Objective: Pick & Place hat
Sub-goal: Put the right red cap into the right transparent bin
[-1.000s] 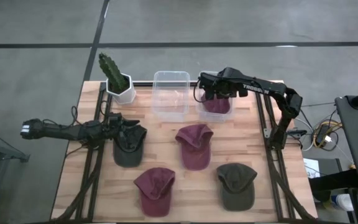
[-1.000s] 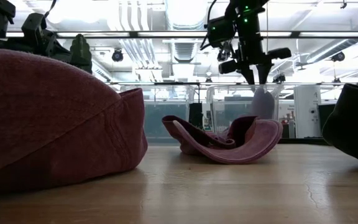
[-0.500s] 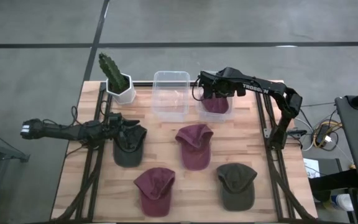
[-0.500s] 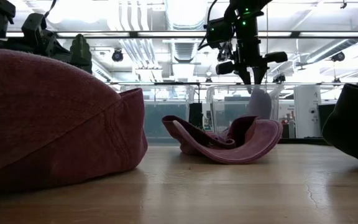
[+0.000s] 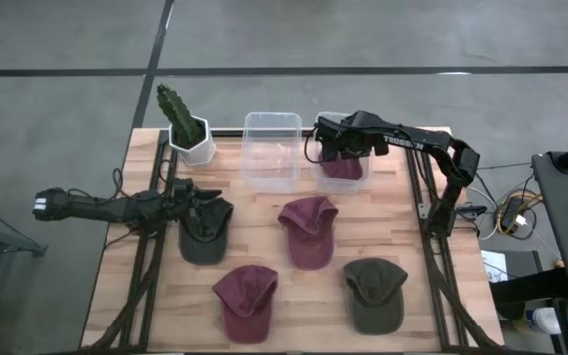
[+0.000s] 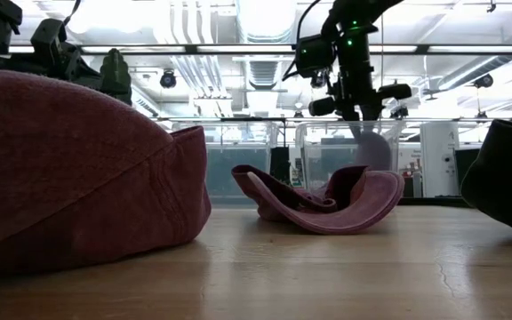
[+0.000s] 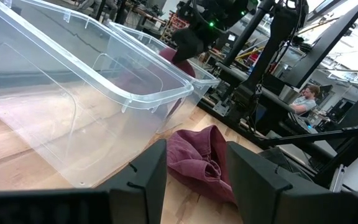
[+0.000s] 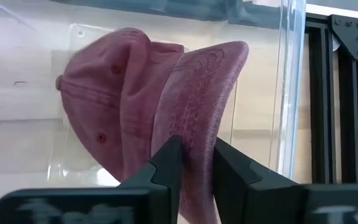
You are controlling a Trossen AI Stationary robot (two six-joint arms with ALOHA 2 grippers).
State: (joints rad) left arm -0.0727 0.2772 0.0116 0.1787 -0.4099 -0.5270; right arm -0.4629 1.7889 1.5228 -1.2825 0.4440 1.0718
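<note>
My right gripper (image 5: 343, 148) hangs over the right clear bin (image 5: 365, 179) at the table's far edge, shut on a maroon hat (image 8: 117, 106). In the low view the hat (image 6: 376, 149) hangs below that gripper (image 6: 356, 105), inside the bin's walls. My left gripper (image 5: 203, 205) is open, low at the table's left side over a dark olive hat (image 5: 205, 237). Its wrist view shows nothing between the fingers (image 7: 194, 186). My right gripper pinches the maroon hat's brim (image 8: 197, 134) between its two fingers, coming from above and pointing down. The brim stands on edge between the fingers (image 8: 166, 171). The crown (image 8: 104, 99) hangs beside it, down inside the clear bin.
A second clear bin (image 5: 272, 148) stands left of the right one. A potted cactus (image 5: 185, 126) sits at the far left corner. On the wood lie a maroon hat (image 5: 309, 232) in the middle, another maroon hat (image 5: 247, 301) and an olive hat (image 5: 375, 294) near the front.
My right gripper has sunk a little, bringing the maroon hat lower into the right bin. It has closed a little further.
</note>
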